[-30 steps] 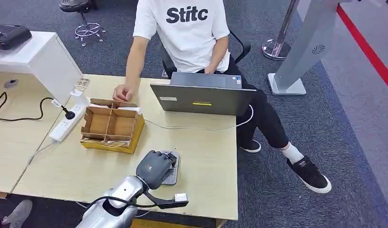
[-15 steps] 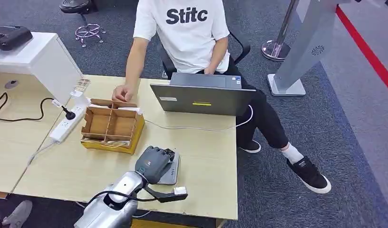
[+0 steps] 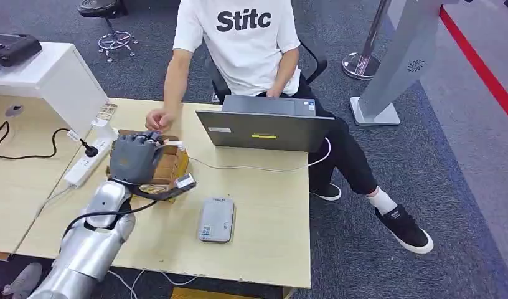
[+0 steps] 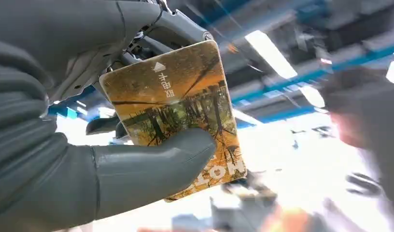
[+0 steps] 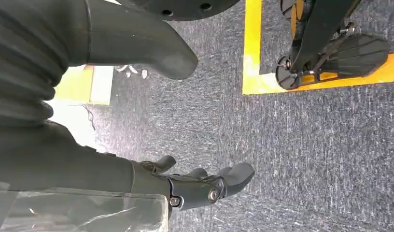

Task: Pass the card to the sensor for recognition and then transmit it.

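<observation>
My left hand (image 3: pixel 134 157) is raised over the cardboard divider box (image 3: pixel 172 164), just short of the seated person's hand (image 3: pixel 157 118) on the table's far edge. In the left wrist view it holds an orange-brown card (image 4: pixel 180 96) with a tree picture, pinched between the thumb (image 4: pixel 151 164) and the fingers behind it. The grey card sensor (image 3: pixel 216 219) lies flat on the wooden table (image 3: pixel 270 205), to the right of my left arm and apart from it. My right hand (image 5: pixel 204 186) hangs over the grey carpet, fingers apart and holding nothing.
An open laptop (image 3: pixel 264 128) stands at the far side in front of the person, with a white cable trailing from it. A white power strip (image 3: pixel 86 163) lies left of the box. A white cabinet (image 3: pixel 52 75) sits at the far left.
My left hand has lifted off the sensor and swung left and away, up over the cardboard box toward the person's hand. The sensor now lies uncovered.
</observation>
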You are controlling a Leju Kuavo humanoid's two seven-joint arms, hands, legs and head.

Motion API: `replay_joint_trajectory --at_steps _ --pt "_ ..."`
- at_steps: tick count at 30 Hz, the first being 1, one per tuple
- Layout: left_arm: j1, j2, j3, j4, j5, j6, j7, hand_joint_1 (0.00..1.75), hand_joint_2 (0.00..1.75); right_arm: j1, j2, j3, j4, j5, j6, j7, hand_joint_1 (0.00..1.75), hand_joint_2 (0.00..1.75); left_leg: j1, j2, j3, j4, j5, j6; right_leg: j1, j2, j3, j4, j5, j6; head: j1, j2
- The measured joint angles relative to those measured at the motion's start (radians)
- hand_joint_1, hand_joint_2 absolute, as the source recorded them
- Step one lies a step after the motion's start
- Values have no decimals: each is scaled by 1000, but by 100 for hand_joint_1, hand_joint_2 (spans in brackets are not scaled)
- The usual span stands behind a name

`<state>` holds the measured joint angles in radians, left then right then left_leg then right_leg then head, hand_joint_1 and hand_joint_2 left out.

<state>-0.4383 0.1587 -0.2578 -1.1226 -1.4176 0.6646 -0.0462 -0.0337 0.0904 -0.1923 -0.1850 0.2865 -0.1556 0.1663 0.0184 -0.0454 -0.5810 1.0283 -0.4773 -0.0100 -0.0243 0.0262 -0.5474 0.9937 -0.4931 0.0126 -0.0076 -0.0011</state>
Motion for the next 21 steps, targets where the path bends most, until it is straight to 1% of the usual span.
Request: replay_joint_trajectory --at_steps 3,7,10,14,18,19,20,21 --pt "-27 30 53 35 -11 23 -10 175 175 0 0 0 0 3 1 2 0 175 0 0 0 0 0 0 0 0 0 0 0 0 0 0" --pt "-30 43 109 51 -10 26 -28 175 175 -1 0 0 0 8 1 3 0 175 0 0 -1 0 0 0 0 0 0 0 0 0 0 0" --pt "-30 46 130 54 -21 26 -32 175 175 -1 0 0 0 13 1 3 0 175 0 0 -1 0 0 0 0 0 0 -1 0 0 0 0" --pt "-29 44 164 51 -27 27 -51 175 175 -1 0 0 0 17 1 3 0 175 0 0 -1 0 0 0 0 0 0 -1 0 0 0 0" --pt "-15 36 195 20 -35 27 -79 175 175 -1 0 0 0 20 2 3 0 175 0 0 -1 0 0 0 0 0 -1 0 0 0 0 0" --pt "-12 33 203 13 -32 27 -86 155 175 -1 0 0 0 21 2 3 0 175 0 0 -1 0 0 0 0 0 -1 0 0 0 0 0" --pt "-10 29 210 6 -30 27 -93 0 175 -1 1 0 0 21 2 3 0 175 0 0 -1 0 0 0 0 1 -1 0 0 0 0 0" --pt "-8 26 216 1 -26 27 -96 0 175 -1 1 0 0 22 2 3 0 175 0 1 -1 0 0 0 0 1 -1 0 0 0 0 0"
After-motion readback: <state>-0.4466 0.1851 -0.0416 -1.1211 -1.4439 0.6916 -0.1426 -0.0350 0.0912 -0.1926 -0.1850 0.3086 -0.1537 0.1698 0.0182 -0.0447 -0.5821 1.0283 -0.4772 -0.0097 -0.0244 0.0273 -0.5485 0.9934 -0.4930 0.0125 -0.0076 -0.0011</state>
